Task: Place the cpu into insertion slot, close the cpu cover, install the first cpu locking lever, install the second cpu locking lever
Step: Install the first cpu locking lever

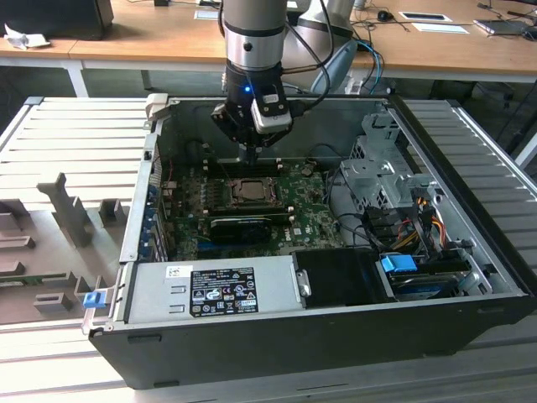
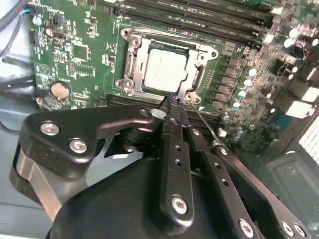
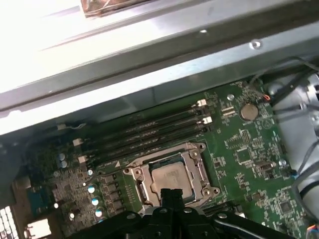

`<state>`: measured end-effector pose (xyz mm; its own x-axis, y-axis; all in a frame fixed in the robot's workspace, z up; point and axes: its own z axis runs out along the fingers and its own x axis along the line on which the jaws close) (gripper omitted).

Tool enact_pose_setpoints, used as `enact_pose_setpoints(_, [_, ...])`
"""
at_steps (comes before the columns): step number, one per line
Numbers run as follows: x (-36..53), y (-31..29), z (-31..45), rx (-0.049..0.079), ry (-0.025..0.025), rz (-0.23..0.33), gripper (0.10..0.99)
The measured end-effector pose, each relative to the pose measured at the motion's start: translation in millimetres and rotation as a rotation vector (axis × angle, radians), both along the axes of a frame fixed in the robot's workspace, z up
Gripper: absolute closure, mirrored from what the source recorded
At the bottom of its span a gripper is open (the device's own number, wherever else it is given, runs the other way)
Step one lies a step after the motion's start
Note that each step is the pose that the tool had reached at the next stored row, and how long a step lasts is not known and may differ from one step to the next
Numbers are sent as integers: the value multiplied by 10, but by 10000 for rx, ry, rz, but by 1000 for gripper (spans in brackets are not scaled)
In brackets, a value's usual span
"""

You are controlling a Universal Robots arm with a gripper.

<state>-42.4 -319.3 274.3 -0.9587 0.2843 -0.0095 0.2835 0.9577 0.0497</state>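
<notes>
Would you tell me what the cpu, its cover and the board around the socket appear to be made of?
The cpu looks topped with matte silvery-beige metal, evenly dull. The cpu cover seems bare stamped metal, grey with bright glints. The circuit board looks like green lacquered laminate, probably fibreglass.

Robot lab, open PC case (image 1: pixel 294 344), slatted metal bench (image 1: pixel 75 134), desks (image 1: pixel 126 46) behind

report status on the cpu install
Gripper shut, tips in the air above cpu cover. Cpu seated under it. Locking lever below the tips; nothing in the way.
</notes>
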Motion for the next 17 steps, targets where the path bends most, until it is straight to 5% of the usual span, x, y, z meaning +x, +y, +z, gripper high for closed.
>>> enact_pose_setpoints(17, [-15,0,-51,0,-1,3226,980])
